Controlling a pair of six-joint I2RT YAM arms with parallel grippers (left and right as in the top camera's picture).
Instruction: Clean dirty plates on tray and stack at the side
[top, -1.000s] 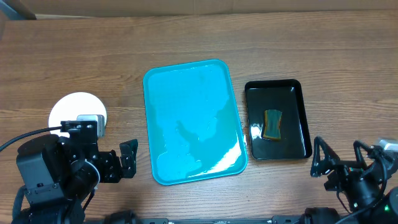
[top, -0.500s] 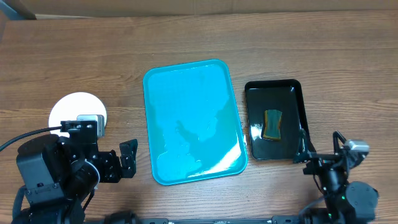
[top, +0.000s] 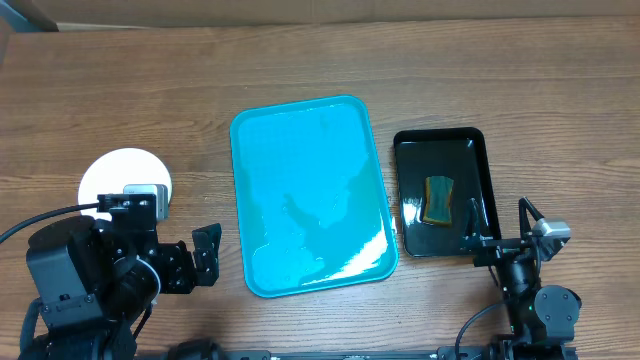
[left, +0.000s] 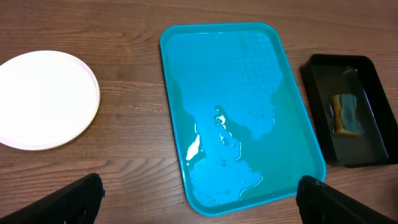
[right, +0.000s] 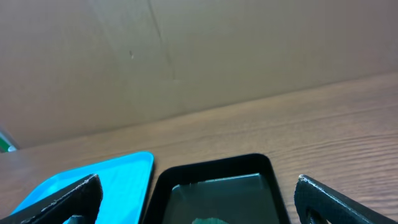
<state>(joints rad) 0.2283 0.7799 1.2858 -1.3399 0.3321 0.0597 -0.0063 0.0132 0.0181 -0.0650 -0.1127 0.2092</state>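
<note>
The turquoise tray lies mid-table with only a film of water on it, no plates. A white plate rests on the wood left of the tray, partly hidden by my left arm in the overhead view; whether other plates lie under it I cannot tell. My left gripper is open, close to the tray's near left corner, holding nothing. My right gripper is open and empty at the near edge of the black tray.
The glossy black tray, right of the turquoise one, holds a yellow-green sponge in shallow water. A cardboard wall stands behind the table's far edge. Bare wood surrounds both trays.
My right arm has swung in from the far right to the near edge of the black tray. The left arm, plate and trays have not moved.
</note>
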